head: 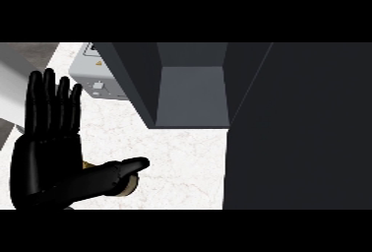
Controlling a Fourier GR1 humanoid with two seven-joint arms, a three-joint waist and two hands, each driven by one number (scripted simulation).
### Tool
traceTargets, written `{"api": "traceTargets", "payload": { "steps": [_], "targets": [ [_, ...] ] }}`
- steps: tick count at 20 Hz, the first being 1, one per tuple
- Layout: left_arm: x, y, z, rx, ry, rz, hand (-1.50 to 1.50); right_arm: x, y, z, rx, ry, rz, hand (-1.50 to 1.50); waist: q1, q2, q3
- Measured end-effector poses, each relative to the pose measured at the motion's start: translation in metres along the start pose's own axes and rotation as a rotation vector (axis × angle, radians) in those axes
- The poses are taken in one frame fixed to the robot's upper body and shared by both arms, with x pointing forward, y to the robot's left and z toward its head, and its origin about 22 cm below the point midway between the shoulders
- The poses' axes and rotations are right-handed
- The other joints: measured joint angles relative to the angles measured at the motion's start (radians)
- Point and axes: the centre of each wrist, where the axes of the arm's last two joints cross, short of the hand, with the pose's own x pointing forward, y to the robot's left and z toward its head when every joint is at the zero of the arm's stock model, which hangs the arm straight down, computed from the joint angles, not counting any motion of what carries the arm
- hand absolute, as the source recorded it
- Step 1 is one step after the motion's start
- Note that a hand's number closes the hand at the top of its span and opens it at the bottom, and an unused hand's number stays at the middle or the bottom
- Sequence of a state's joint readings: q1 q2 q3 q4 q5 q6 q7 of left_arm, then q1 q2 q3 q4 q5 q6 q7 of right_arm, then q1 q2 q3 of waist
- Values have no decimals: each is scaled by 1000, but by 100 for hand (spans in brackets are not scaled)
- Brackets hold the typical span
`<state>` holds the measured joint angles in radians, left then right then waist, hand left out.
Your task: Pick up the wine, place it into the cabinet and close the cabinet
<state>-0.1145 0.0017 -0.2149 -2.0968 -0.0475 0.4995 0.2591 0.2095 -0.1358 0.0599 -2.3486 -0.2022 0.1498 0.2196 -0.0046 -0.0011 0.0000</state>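
Black left hand (pixel 45 152) hides most of a tan object (pixel 131 186).

Blk robot hand (pixel 44 157); dk-grey cabinet (pixel 190 93); white marbled counter (pixel 181 157).

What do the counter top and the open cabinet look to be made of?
Counter top: pale stone, likely marble, by its faint veins on white. Cabinet: smooth dark grey panels, matte, no grain showing; perhaps painted board or laminate, hard to tell.

Grey appliance (pixel 98 81) on marble counter (pixel 181 162)
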Motion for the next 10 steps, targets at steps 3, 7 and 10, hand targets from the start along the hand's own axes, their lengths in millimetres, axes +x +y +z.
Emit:
{"api": "traceTargets", "payload": {
  "steps": [3, 7, 10],
  "targets": [
    [-2, -7, 3, 3, 5, 2, -150, 8, 4, -2, -3, 3, -2, -150, 1, 0, 0],
    [2, -13, 5, 6, 3, 4, -150, 12, 9, 0, 7, 5, -6, -150, 2, 0, 0],
    [0, -18, 14, 1, 9, -3, -150, 13, 5, -4, 6, 10, 1, -150, 3, 0, 0]
  ]
}}
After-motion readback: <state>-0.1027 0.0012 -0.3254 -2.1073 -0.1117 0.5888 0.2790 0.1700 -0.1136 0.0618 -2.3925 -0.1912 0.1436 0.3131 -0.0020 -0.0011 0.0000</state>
